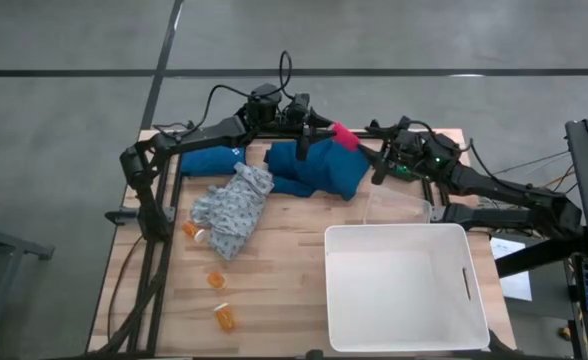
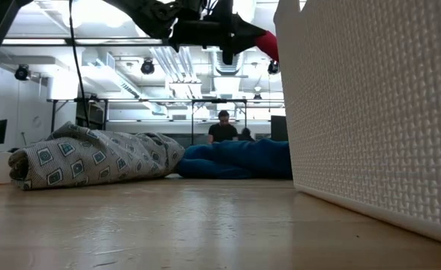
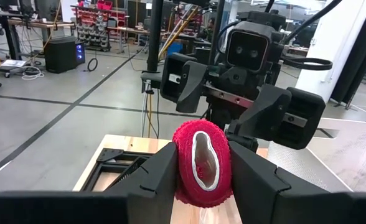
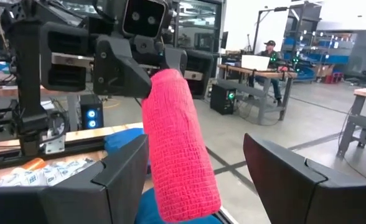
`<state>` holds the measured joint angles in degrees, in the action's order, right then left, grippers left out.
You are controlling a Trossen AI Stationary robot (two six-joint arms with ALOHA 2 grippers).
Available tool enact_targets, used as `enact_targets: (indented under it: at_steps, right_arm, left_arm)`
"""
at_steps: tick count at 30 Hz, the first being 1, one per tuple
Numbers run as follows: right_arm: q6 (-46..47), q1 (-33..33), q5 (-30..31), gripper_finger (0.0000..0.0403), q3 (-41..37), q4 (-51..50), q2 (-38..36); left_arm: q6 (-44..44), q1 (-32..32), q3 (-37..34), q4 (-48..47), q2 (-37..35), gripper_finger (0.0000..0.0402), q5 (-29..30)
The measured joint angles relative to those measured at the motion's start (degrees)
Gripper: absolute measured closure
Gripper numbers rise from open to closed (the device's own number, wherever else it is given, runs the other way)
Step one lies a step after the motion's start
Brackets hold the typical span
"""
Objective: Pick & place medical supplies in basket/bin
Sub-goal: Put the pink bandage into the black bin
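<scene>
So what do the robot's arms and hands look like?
Both arms are black, made of jointed tube sections with black cables looping along them. The left hand and right hand each have two flat, dark, wedge-shaped fingers. Each wrist carries a boxy camera block, and a small green light glows on the right arm.

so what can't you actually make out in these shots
- Inside of the large white plastic tub: low view shows only its textured wall.
- Small orange pill bottles: high view, too small for labels.
- Pink-red wrapped cylinder held by left gripper: far end hidden in left wrist view.

Pink-red cylinder (image 3: pixel 201 163), white tub (image 1: pixel 404 290)
</scene>
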<state>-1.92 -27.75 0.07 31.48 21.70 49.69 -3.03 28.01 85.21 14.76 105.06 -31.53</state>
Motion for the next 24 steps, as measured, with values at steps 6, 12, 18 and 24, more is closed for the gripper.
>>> enact_targets:
  at_steps: [6, 12, 18, 24]
  right_arm:
    - [2.8, 0.0, 0.0, 0.0147, 0.0, 0.1, 2.8]
    - [1.9, 0.0, 0.0, 0.0147, 0.0, 0.9, 6.0]
    - [1.7, 0.0, 0.0, 0.0147, 0.0, 5.7, 9.1]
    - [1.8, 0.0, 0.0, 0.0158, 0.0, 7.2, 9.7]
  left_arm:
    - [0.0, 0.0, 0.0, 0.2, 0.0, 0.0268, 0.0]
    - [0.0, 0.0, 0.0, 0.3, 0.0, 0.0268, 0.0]
    - [0.1, 0.0, 0.0, 0.3, 0.0, 0.0268, 0.0]
    - [0.2, 0.0, 0.0, 0.4, 0.0, 0.0268, 0.0]
